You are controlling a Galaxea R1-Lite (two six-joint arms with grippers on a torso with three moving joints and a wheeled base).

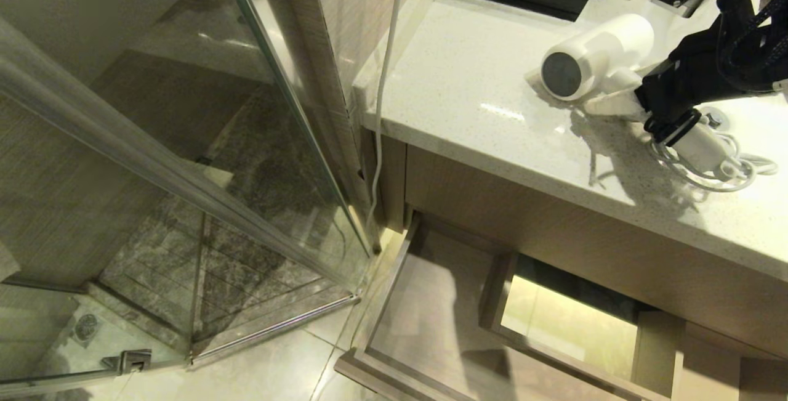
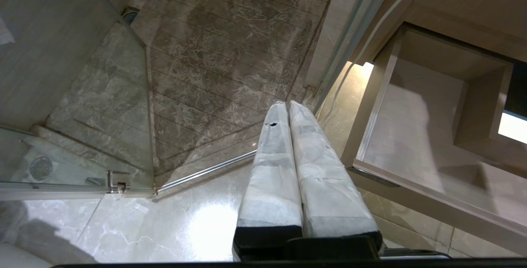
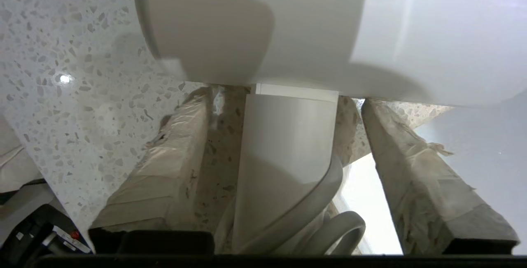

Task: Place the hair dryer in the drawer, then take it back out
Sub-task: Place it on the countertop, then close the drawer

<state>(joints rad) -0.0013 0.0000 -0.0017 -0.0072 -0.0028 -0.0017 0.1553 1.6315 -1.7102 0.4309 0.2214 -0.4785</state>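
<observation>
- The hair dryer (image 1: 600,56) lies on its side on the speckled counter (image 1: 468,81), not in the drawer (image 1: 425,302), which stands pulled out and bare below the counter front.
- Its barrel runs across the counter with the dark round end toward the robot's left; the handle, with the cord (image 1: 714,170) coiled at its end, points toward the counter's front edge.
- The right gripper (image 3: 288,136) is the nearer 1 by far: it sits astride the handle just below the barrel, 1 finger (image 3: 164,177) on each side.
- Those fingers are spread apart, with a gap showing between each pad and the handle, so the dryer looks released rather than grasped.
- The left gripper (image 2: 288,107) hangs over the floor beside the drawer, its 2 fingers pressed together, holding nothing.
</observation>
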